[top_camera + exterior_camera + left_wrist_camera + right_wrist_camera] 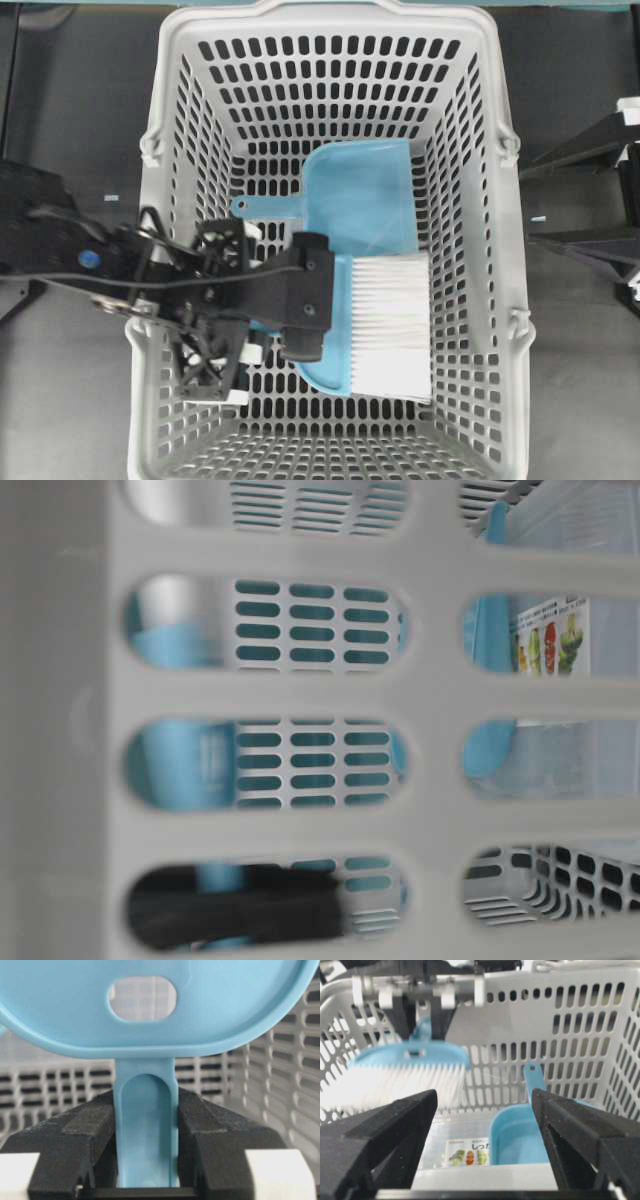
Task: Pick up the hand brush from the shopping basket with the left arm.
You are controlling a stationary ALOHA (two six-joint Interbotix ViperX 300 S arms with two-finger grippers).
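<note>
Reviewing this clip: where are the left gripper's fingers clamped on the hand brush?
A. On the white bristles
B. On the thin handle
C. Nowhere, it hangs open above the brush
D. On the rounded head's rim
B: the left wrist view shows the left gripper with black fingers pressed against both sides of the hand brush handle.

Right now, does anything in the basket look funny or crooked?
Nothing looks broken or spilled. The hand brush hangs in the air with its bristles pointing down, pinched by its handle in the left pincer. The dustpan lies in the shopping basket.
</note>
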